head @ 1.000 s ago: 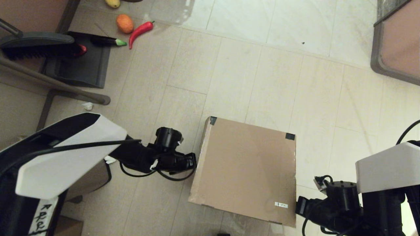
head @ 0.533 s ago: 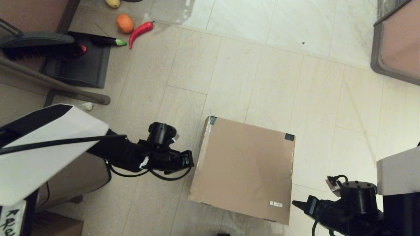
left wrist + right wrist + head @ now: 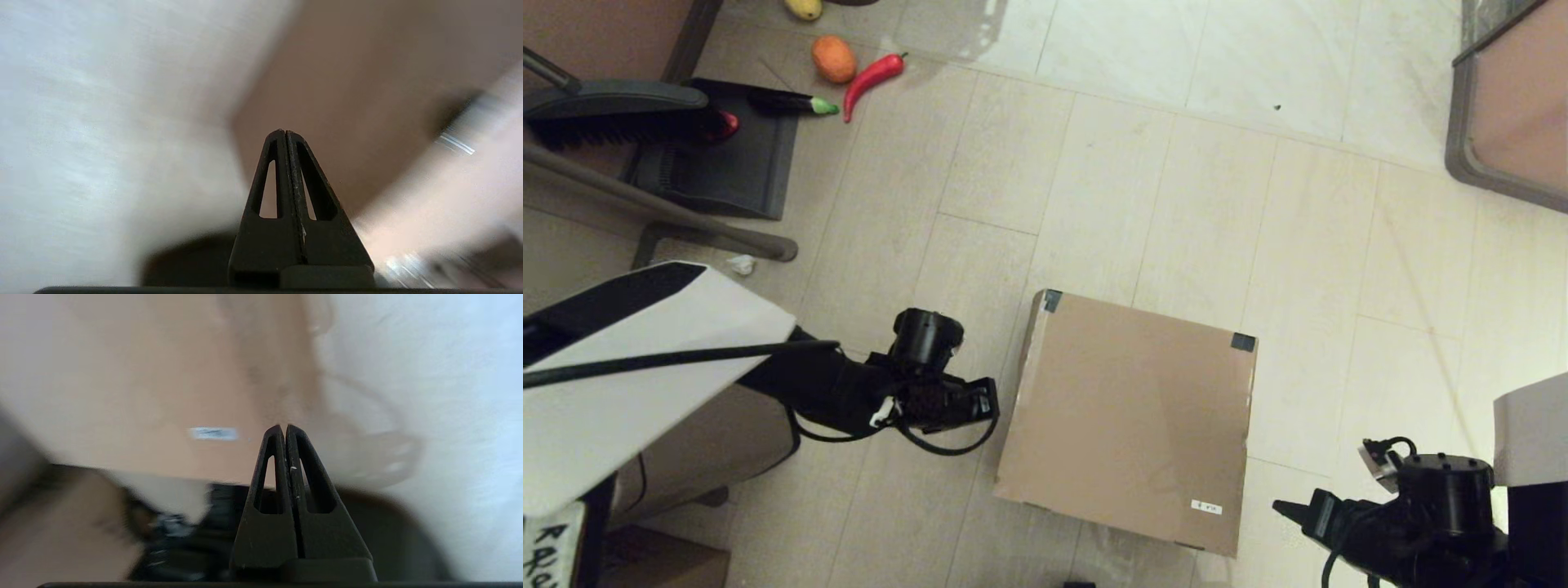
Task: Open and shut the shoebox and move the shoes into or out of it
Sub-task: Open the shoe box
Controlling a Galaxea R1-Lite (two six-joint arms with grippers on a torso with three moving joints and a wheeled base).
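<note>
The brown cardboard shoebox (image 3: 1131, 420) lies on the tiled floor with its lid down, black tape at its two far corners and a small white label (image 3: 1206, 507) near its front right corner. My left gripper (image 3: 990, 402) is shut and empty, just off the box's left side. In the left wrist view the gripper (image 3: 285, 132) points at the box wall (image 3: 347, 94). My right gripper (image 3: 1282, 510) is shut and empty, a short way right of the box's front right corner; in the right wrist view the gripper (image 3: 284, 428) faces the lid (image 3: 135, 384). The shoes are hidden.
At the far left lie a dark dustpan (image 3: 719, 151), a brush (image 3: 613, 114), an orange fruit (image 3: 834, 59), a red chilli (image 3: 872, 77) and an eggplant (image 3: 788, 103). A metal furniture leg (image 3: 662, 208) slants across. A brown panel (image 3: 1515, 114) stands far right.
Both arms have pulled back from the box sides: the left gripper drew left, the right gripper drew right and toward me. The box settled slightly.
</note>
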